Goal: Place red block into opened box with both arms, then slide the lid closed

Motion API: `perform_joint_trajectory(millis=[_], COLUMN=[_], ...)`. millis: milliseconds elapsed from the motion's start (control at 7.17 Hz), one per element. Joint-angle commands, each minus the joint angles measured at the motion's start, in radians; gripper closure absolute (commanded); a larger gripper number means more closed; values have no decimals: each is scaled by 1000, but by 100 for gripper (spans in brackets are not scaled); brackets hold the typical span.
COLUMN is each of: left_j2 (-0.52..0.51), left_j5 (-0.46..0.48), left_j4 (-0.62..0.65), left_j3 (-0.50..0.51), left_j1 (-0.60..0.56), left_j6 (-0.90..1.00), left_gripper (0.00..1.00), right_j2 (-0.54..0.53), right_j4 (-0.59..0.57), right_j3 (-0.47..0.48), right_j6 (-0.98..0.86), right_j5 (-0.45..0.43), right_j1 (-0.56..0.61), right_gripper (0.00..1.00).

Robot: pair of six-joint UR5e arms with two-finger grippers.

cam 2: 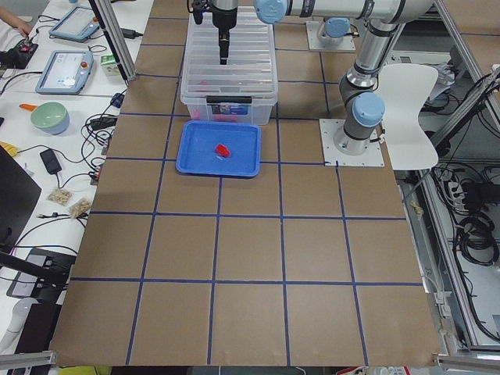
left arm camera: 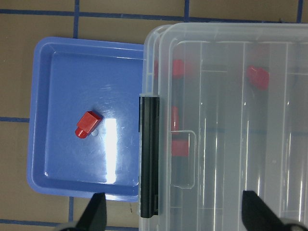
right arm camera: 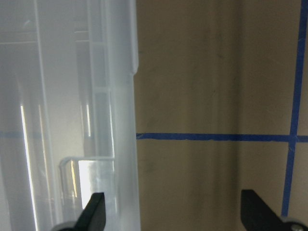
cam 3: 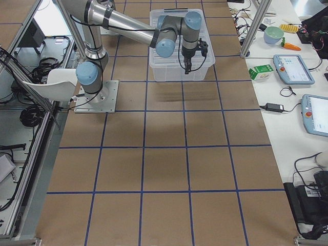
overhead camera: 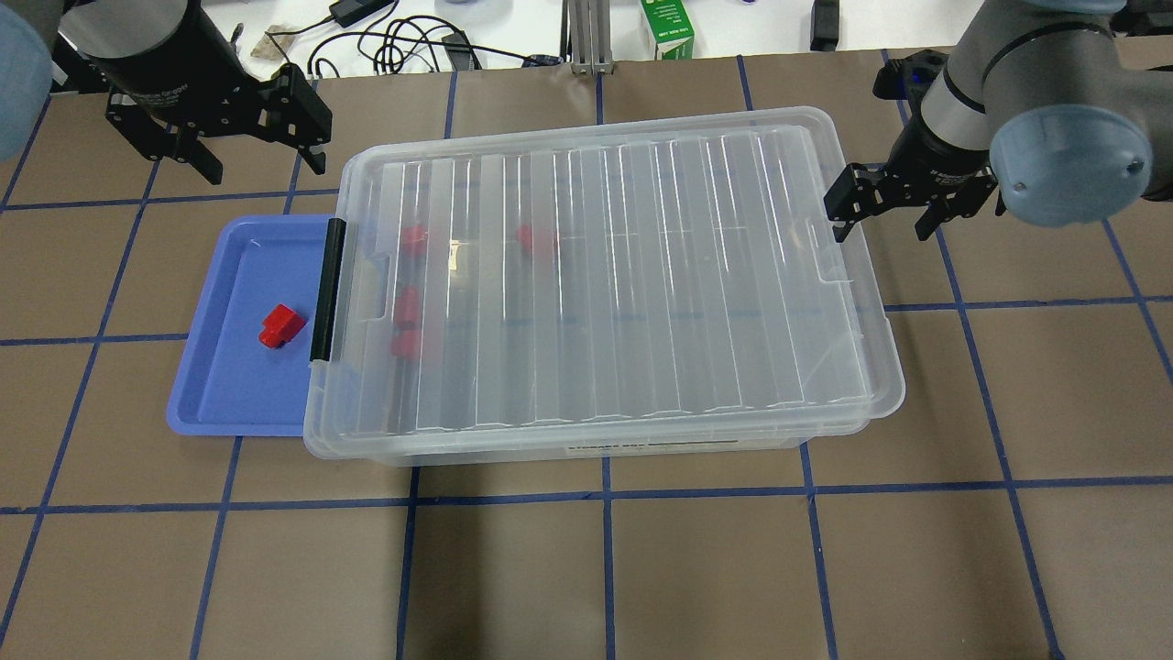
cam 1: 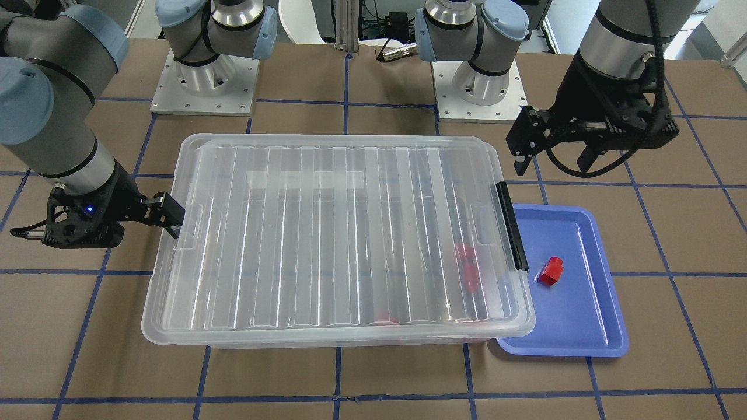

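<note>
A red block (overhead camera: pixel 279 325) (cam 1: pixel 550 271) (left arm camera: pixel 87 124) lies in the blue tray (overhead camera: pixel 229 385) (cam 1: pixel 583 326), beside the box's black bar (overhead camera: pixel 328 289). The clear box (overhead camera: pixel 586 449) (cam 1: pixel 327 341) has the ribbed lid (overhead camera: pixel 641 275) (cam 1: pixel 327 233) lying over nearly all of it. Several red pieces (overhead camera: pixel 536 240) show dimly through the lid. My left gripper (overhead camera: pixel 261 160) (cam 1: pixel 551 160) (left arm camera: pixel 175 211) hangs open and holds nothing, high above the box's bar end. At the box's opposite short end my right gripper (overhead camera: pixel 884 220) (right arm camera: pixel 175 214) is open, one fingertip (right arm camera: pixel 96 211) over the lid's rim.
The tray touches the box's short side by the bar. Both arm bases (cam 1: pixel 204 81) (cam 1: pixel 478 87) stand behind the box. A green carton (overhead camera: pixel 667 27) and cables (overhead camera: pixel 403 41) lie beyond the table's edge opposite the arm bases. Brown table surface with blue grid lines surrounds everything.
</note>
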Motion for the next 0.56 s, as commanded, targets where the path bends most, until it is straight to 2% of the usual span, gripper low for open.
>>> perform_joint_trajectory(millis=[0, 140, 279, 419], left_j2=[2, -6, -44, -84], left_j5=[-100, -131, -145, -210], left_j4=[-49, -87, -69, -5], left_j3=[-9, -34, -66, -102], left_j1=[152, 232, 313, 359], left_j6=[143, 223, 348, 389], left_gripper=[0, 0, 0, 0], right_j2=[7, 7, 7, 7], right_j4=[-28, -31, -33, -31], right_j3=[2, -1, -1, -1], right_j6=[-11, -26, -80, -91], right_j5=[-5, -30, -60, -75], right_j1=[-7, -23, -42, -75], right_gripper=[0, 0, 0, 0])
